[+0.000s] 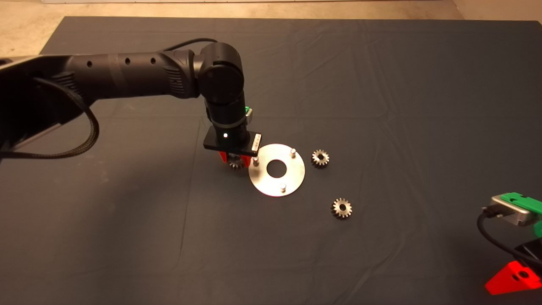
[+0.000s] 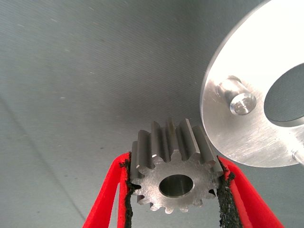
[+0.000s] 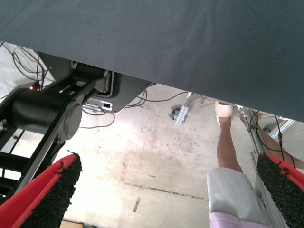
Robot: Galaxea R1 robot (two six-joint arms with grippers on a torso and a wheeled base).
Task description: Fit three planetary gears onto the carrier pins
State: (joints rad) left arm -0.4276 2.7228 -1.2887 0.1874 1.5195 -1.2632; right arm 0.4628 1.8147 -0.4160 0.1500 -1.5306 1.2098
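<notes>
Your left gripper clamps one gear just off the disc at its 9 o'clock, beside a pin. Two gears lie at 3 and 4 o'clock. Right gripper parked, fingers spread apart.

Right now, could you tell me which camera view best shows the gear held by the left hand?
The left wrist view: the held gear shows large at its bottom centre, clamped between the left hand's pads, teeth and bore plain. In the head view it barely peeks out under the wrist beside the disc. The right wrist view shows none of it.
</notes>
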